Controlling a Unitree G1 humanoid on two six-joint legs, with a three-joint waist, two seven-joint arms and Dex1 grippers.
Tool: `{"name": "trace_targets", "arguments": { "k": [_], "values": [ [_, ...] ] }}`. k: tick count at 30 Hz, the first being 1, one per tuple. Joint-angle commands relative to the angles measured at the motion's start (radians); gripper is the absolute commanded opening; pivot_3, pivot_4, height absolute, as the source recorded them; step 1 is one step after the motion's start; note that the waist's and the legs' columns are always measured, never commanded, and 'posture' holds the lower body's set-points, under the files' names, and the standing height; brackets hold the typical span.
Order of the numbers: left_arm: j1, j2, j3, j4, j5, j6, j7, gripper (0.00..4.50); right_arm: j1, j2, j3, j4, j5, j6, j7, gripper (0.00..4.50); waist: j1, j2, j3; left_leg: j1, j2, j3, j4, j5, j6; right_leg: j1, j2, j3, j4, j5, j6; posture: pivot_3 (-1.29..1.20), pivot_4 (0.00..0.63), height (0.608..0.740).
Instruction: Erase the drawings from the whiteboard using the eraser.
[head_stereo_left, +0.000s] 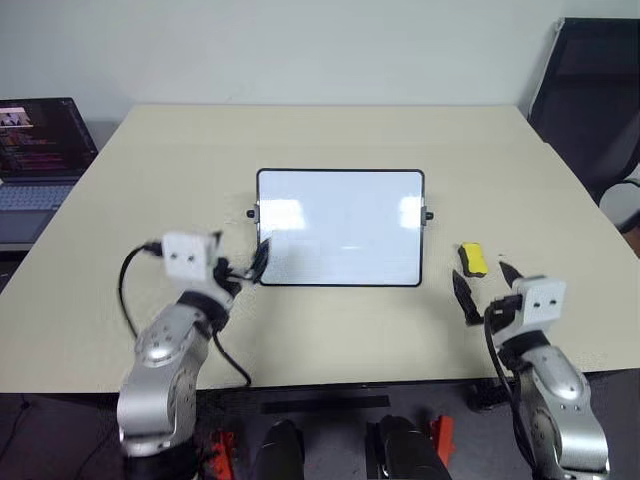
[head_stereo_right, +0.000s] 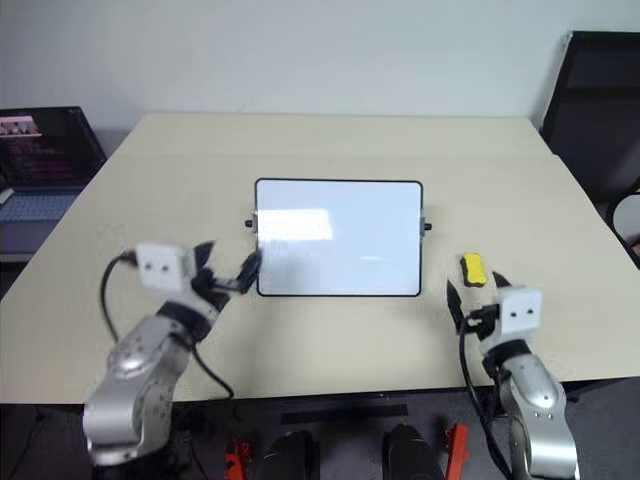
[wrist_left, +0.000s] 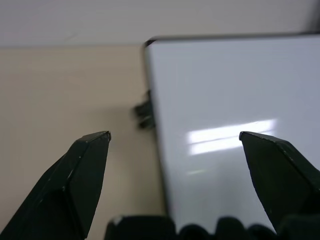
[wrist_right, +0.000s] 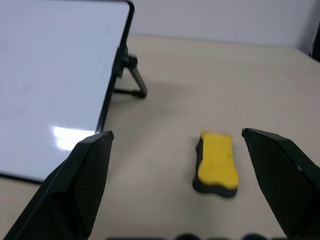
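Note:
The whiteboard stands tilted in the middle of the table, its face plain white with glare patches; the drawings are out of view. The yellow eraser lies on the table just right of the board, dark side down, touching nothing. My right gripper hovers open on the near side of the eraser, pointing at it, with a gap between. By the board's near left corner my left gripper is open and empty. In the left wrist view the board's left edge runs between its fingertips.
A laptop with a dark screen sits off the table's far left corner. A black chair stands at the far right. The beige table stretches bare behind the board. A small black knob sticks out of the board's left side.

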Motion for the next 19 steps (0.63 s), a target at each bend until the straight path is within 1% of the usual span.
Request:
{"name": "trace_targets", "arguments": {
  "k": [1, 4, 6, 8, 9, 12, 16, 19],
  "values": [
    [0.069, 0.01, 0.049, -0.015, 0.036, -0.092, 0.04, 4.5, 0.006, 0.001, -0.003, 0.016, 0.026, -0.062, 0.015, 4.48, 0.001, 0.0, 0.0, 0.0, 0.0, 0.0, 0.0, 0.0, 0.0, 0.0, 0.0, 0.0, 0.0, 0.0, 0.0, 0.0, 0.15, 0.74],
    [0.136, -0.003, 0.064, -0.022, 0.04, -0.103, 0.065, 4.5, -0.008, -0.025, -0.031, 0.066, 0.059, -0.057, 0.042, 4.48, 0.001, 0.0, 0.0, 0.0, 0.0, 0.0, 0.004, 0.0, 0.0, 0.0, -0.001, 0.0, -0.001, 0.0, 0.0, 0.0, 0.15, 0.74],
    [0.151, -0.022, 0.028, -0.042, 0.06, -0.097, 0.096, 4.5, -0.038, -0.062, -0.072, 0.121, 0.083, -0.053, 0.059, 4.48, 0.001, -0.001, 0.0, 0.0, 0.0, 0.001, 0.005, -0.001, -0.001, -0.001, -0.002, 0.0, -0.005, 0.0, 0.0, 0.0, 0.15, 0.74],
    [0.178, -0.023, 0.036, -0.051, 0.053, -0.111, 0.094, 4.5, -0.046, -0.068, -0.084, 0.134, 0.095, -0.04, 0.045, 4.48, 0.002, -0.001, 0.0, 0.0, -0.001, 0.001, 0.006, -0.004, -0.006, 0.0, -0.003, 0.0, -0.009, 0.0, 0.0, 0.0, 0.15, 0.74],
    [0.173, -0.03, 0.017, -0.055, 0.064, -0.108, 0.108, 4.5, -0.064, -0.084, -0.101, 0.159, 0.109, -0.035, 0.052, 4.48, 0.002, -0.001, 0.0, -0.001, -0.001, 0.001, 0.006, -0.004, -0.006, 0.0, -0.004, 0.0, -0.012, 0.0, 0.0, 0.0, 0.15, 0.74],
    [0.192, -0.04, 0.023, -0.055, 0.067, -0.105, 0.136, 4.5, -0.05, -0.102, -0.116, 0.138, 0.127, -0.018, 0.057, 4.48, 0.002, -0.002, -0.001, -0.004, -0.001, 0.002, 0.005, -0.001, 0.0, 0.0, -0.004, 0.0, -0.016, 0.001, 0.0, 0.0, 0.15, 0.74],
    [0.214, -0.049, -0.024, -0.05, 0.087, -0.127, 0.14, 4.5, -0.036, -0.121, -0.128, 0.13, 0.142, 0.012, 0.056, 4.48, 0.005, -0.002, -0.002, -0.006, -0.001, 0.002, 0.001, -0.001, -0.001, 0.001, -0.003, 0.0, -0.015, 0.002, 0.002, 0.0, 0.15, 0.74],
    [0.193, -0.047, -0.037, -0.017, 0.092, -0.16, 0.141, 4.5, -0.047, -0.132, -0.112, 0.129, 0.141, 0.044, 0.057, 4.48, 0.006, -0.002, -0.002, -0.006, -0.001, 0.001, -0.003, -0.001, -0.001, 0.0, -0.002, 0.0, -0.015, 0.002, 0.002, 0.0, 0.15, 0.74]
  ]
}}
